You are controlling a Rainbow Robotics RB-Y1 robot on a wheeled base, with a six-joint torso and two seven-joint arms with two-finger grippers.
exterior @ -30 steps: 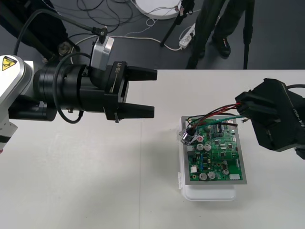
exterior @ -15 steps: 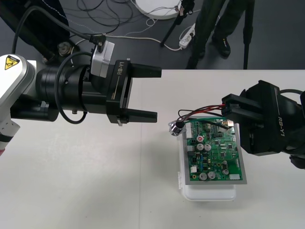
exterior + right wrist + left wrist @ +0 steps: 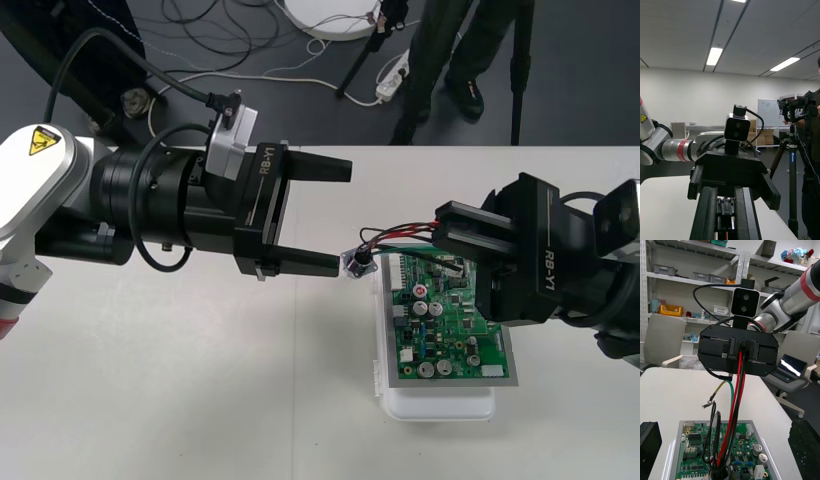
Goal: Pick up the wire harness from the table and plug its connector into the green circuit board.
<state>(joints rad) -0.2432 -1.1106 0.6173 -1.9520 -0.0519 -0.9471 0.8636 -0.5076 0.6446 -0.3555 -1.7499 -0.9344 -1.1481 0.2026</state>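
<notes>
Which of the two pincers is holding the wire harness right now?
The right pincer: it is shut on the black plug of the wire harness, whose wires trail to the round socket near the left pincer, which stands open.

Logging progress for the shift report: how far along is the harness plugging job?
Done: harness is off the table, right gripper shut on its plug. In hand: open left gripper sits by the socket. Left: seating the plug in the green circuit board.

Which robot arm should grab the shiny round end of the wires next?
Probably the left. The open left gripper has the round socket right by its lower fingertip, while the right gripper is shut on the plug.
</notes>
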